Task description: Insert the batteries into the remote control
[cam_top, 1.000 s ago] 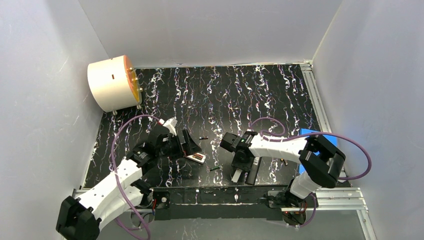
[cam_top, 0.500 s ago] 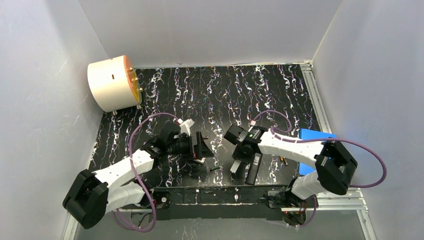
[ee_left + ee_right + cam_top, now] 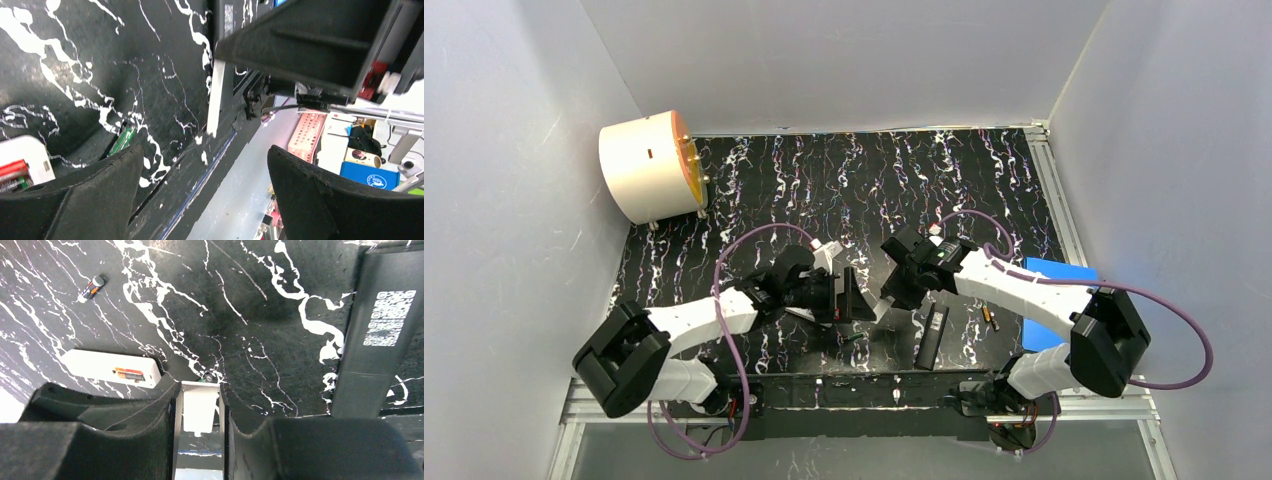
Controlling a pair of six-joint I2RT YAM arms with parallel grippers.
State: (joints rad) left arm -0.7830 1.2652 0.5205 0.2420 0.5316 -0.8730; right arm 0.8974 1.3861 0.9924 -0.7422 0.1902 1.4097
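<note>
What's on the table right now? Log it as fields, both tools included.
left tool: open, empty
right tool: shut on white piece
white remote: bay open, red-orange cell showing inside
black remote: lying flat, code label up
green battery: lying loose near the white remote
black-and-orange battery: lying loose, apart from both remotes

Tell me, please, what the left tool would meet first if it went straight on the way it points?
Most likely the white piece held in the right tool, directly ahead of the left tool; depth is unclear, so the table might come first.
</note>
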